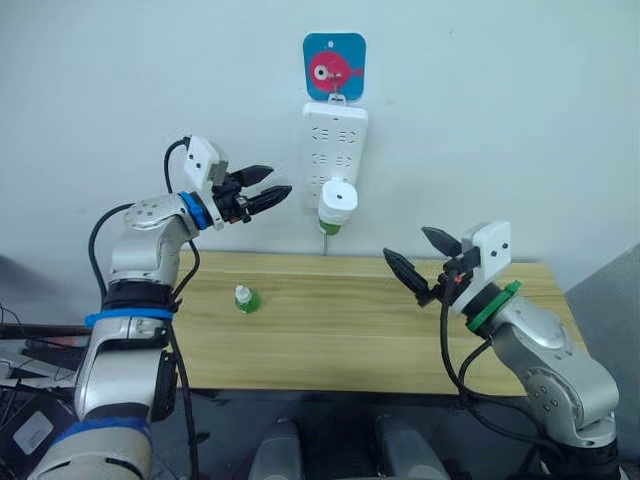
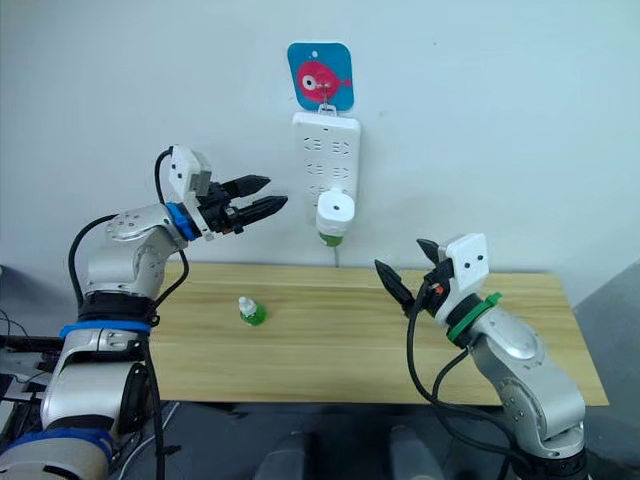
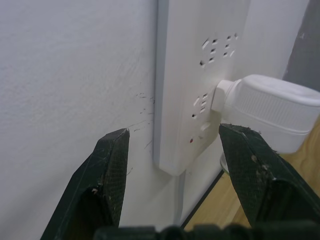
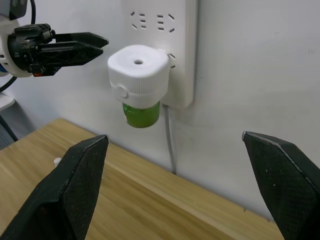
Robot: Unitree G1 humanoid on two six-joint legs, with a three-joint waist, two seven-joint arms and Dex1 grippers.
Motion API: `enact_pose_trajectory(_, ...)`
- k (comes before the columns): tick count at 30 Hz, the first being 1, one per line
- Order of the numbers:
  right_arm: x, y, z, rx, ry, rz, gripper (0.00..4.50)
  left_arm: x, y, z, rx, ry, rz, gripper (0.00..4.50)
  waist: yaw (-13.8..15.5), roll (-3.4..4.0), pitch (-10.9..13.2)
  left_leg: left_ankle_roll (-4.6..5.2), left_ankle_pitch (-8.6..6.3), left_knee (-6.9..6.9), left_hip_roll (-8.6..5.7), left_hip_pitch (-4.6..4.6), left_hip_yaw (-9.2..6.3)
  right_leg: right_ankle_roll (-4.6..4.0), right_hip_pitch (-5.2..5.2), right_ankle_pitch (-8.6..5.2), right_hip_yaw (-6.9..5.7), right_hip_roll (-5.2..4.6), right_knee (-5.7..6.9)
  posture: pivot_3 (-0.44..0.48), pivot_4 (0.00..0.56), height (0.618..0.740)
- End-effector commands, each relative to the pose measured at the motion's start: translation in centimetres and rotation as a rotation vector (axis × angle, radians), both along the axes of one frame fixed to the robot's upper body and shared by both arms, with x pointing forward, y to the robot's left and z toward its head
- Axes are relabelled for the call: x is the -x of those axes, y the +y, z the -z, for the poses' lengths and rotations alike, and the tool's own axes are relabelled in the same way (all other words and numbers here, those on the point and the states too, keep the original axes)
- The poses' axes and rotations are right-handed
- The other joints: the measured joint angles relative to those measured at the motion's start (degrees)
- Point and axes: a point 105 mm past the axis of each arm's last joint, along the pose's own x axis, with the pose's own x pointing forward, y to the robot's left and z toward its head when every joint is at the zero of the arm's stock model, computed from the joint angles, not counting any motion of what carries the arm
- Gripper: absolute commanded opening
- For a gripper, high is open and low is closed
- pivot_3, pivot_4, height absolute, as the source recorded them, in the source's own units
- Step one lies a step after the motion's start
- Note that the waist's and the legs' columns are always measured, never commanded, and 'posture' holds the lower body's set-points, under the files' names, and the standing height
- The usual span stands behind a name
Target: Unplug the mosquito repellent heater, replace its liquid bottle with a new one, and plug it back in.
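Heater (image 1: pixel 338 199) plugged into power strip (image 1: pixel 334 140), beside open left gripper (image 1: pixel 268 190).

A light wooden table (image 1: pixel 400 340) stands against the white wall (image 1: pixel 520 120). On its top sits one small green bottle with a white cap (image 1: pixel 246 298), upright, toward the table's left end and nearer the wall than the front edge.
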Motion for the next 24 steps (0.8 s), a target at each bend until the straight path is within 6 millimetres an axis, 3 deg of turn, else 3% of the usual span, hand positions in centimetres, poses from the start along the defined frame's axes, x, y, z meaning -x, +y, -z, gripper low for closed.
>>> enact_pose_trajectory(1,0.7,0.1,-1.2,-0.018,-0.041,0.003,4.50,-0.5,-1.0,-1.2,-0.017,-0.059,0.031,3.05,0.0,-0.03,0.3,0.00,0.00,0.02,0.00,-0.02,-0.02,0.00,0.00,0.00,-0.02,0.00,0.00,-0.038,0.224,0.740)
enact_pose_trajectory(6,0.9,-0.3,-1.2,-0.013,-0.025,0.015,4.50,-1.5,-3.2,-1.5,-0.011,-0.072,0.074,3.05,0.0,-0.06,1.7,0.00,0.00,0.19,0.00,-0.06,-0.14,0.00,0.07,0.00,-0.14,0.01,0.06,-0.050,0.258,0.740)
enact_pose_trajectory(14,1.1,-0.4,-1.4,-0.015,-0.008,0.024,4.50,-2.8,-4.9,-3.2,0.008,-0.094,0.075,3.05,0.4,0.01,4.0,0.02,0.06,0.70,-0.05,-0.49,-0.52,0.16,-0.01,0.10,-0.48,-0.03,0.13,-0.070,0.292,0.740)
enact_pose_trajectory(19,1.2,-0.2,-1.6,-0.017,-0.006,0.020,4.50,-2.4,-6.8,-3.8,0.012,-0.093,0.176,3.05,0.4,0.05,4.6,0.09,0.37,0.80,-0.05,-0.61,-0.93,0.46,0.10,0.09,-0.84,-0.11,0.11,-0.081,0.301,0.740)
enact_pose_trajectory(24,0.9,-0.1,-2.2,-0.028,-0.019,0.016,4.50,-1.3,-8.9,-4.7,-0.001,-0.090,0.317,3.05,0.1,0.09,5.2,0.08,0.40,0.77,-0.07,-0.93,-1.26,0.17,-0.02,0.24,-1.19,-0.20,0.06,-0.089,0.303,0.740)
